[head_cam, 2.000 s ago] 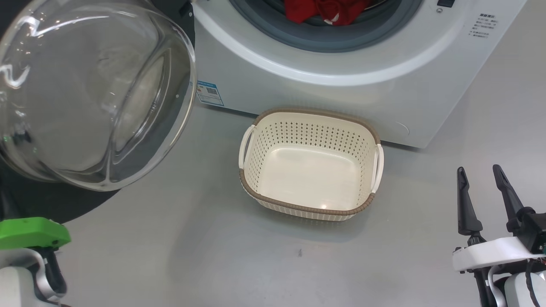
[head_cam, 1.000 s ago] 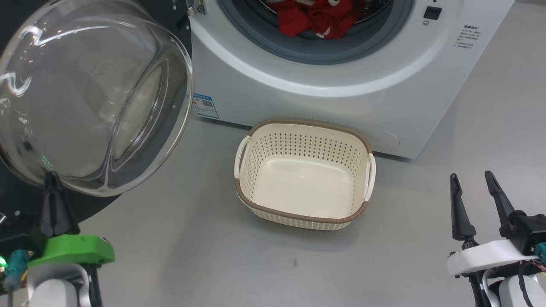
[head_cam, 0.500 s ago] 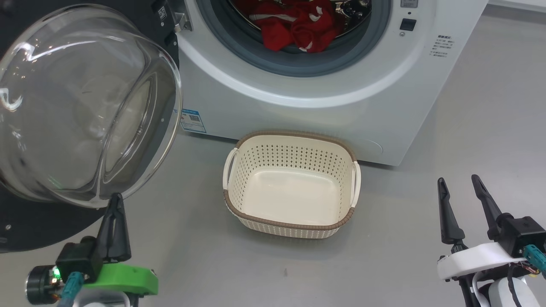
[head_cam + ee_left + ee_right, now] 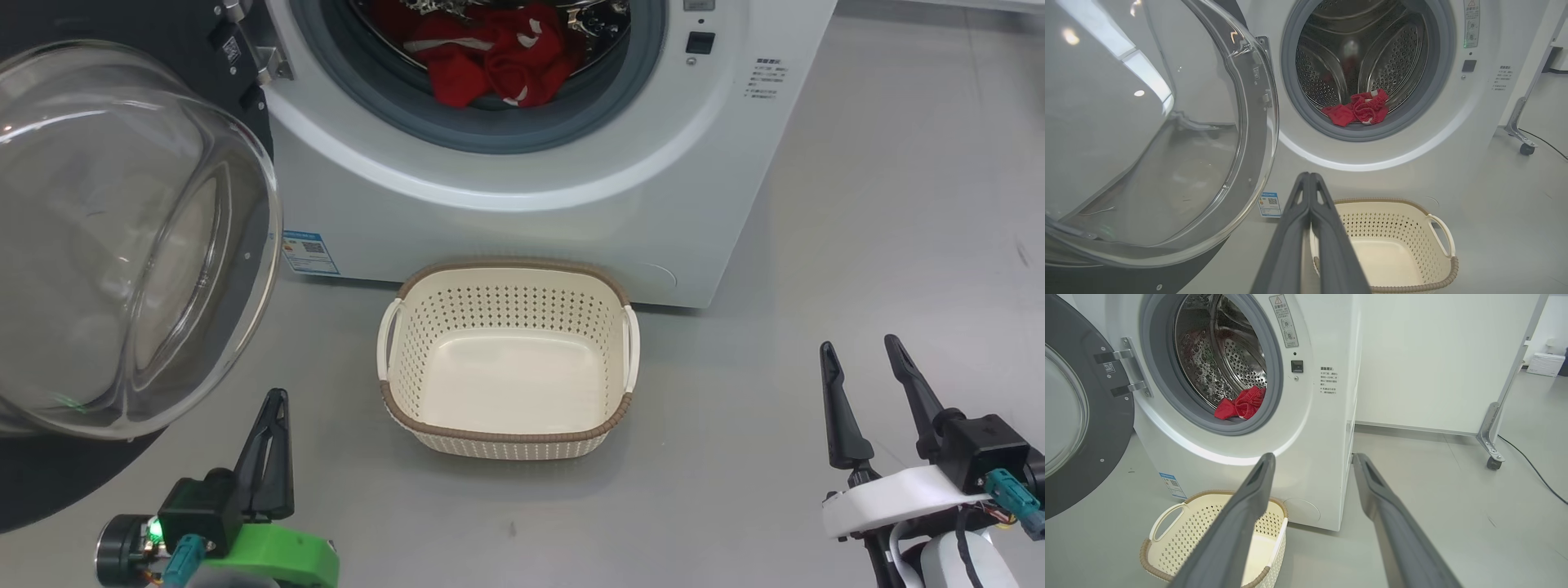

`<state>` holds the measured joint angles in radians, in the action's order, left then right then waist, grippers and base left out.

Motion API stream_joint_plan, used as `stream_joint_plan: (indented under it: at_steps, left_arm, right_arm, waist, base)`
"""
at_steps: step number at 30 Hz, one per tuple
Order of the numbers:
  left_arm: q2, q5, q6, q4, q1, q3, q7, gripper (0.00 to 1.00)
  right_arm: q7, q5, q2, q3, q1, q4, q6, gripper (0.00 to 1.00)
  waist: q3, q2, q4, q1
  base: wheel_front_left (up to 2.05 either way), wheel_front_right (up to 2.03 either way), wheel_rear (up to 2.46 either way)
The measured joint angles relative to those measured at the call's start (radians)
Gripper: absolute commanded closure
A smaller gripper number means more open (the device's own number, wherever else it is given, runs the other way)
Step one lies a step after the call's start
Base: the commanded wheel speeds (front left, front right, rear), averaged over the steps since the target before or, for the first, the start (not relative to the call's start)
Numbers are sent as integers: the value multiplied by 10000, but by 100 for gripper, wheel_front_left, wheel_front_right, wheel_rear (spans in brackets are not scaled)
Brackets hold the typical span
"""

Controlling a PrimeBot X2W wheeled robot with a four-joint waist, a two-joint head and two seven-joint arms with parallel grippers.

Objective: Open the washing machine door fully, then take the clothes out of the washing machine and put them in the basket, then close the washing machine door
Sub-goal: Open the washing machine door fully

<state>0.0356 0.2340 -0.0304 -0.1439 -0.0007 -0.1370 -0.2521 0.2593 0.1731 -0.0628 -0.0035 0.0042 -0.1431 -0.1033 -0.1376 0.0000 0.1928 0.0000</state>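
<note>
The washing machine (image 4: 531, 220) stands with its black door (image 4: 122, 237) swung wide to the left, glass bowl bulging toward me. Red clothes (image 4: 490, 65) lie at the drum's front lip, seen too in the left wrist view (image 4: 1359, 112) and the right wrist view (image 4: 1241, 406). On the floor before the washer sits the cream basket (image 4: 506, 268), with nothing in it. My left gripper (image 4: 277, 396) is shut on nothing, low between door and basket, its tips (image 4: 1309, 175) pointing at the washer. My right gripper (image 4: 859, 345) is open, to the right of the basket.
A small blue sticker (image 4: 310, 251) marks the washer's lower left front. Right of the washer, a pale wall panel stands on a wheeled metal foot (image 4: 1492, 457), and a black cable (image 4: 1535, 473) runs across the grey floor.
The head camera has moved, so more of the drum and clothes shows. My left gripper has come in from the lower left edge and shifted right, off the door's rim.
</note>
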Motion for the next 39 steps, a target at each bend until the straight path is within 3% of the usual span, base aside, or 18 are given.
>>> stream_joint_plan:
  at_steps: [1,3,4,5,19,39]
  left_arm:
    - [4,21,-12,0,0,0,0,100]
    - [6,21,-69,-15,0,-17,0,69]
    - [8,21,-98,-25,0,-21,0,23]
    - [10,21,-125,-38,0,-19,0,0]
    - [15,209,-395,-48,-4,-265,0,0]
    - [21,261,-627,-322,-19,-510,0,0]
  right_arm:
    - [0,0,6,23,-1,12,0,0]
    - [0,0,13,48,-1,17,0,0]
    - [0,2,17,56,-1,27,0,0]
    - [0,0,19,69,-1,36,0,0]
    - [0,2,67,-13,5,364,96,0]
    - [0,6,142,-142,144,477,184,0]
  waist:
    - [3,0,-83,0]
    - [11,0,-254,0]
    - [17,0,-341,0]
    - [22,0,-425,0]
    - [65,0,-1313,0]
    - [184,0,-1435,0]
  base:
    - [0,0,0]
    - [0,0,0]
    - [0,0,0]
    - [0,0,0]
    - [0,0,0]
    - [0,0,0]
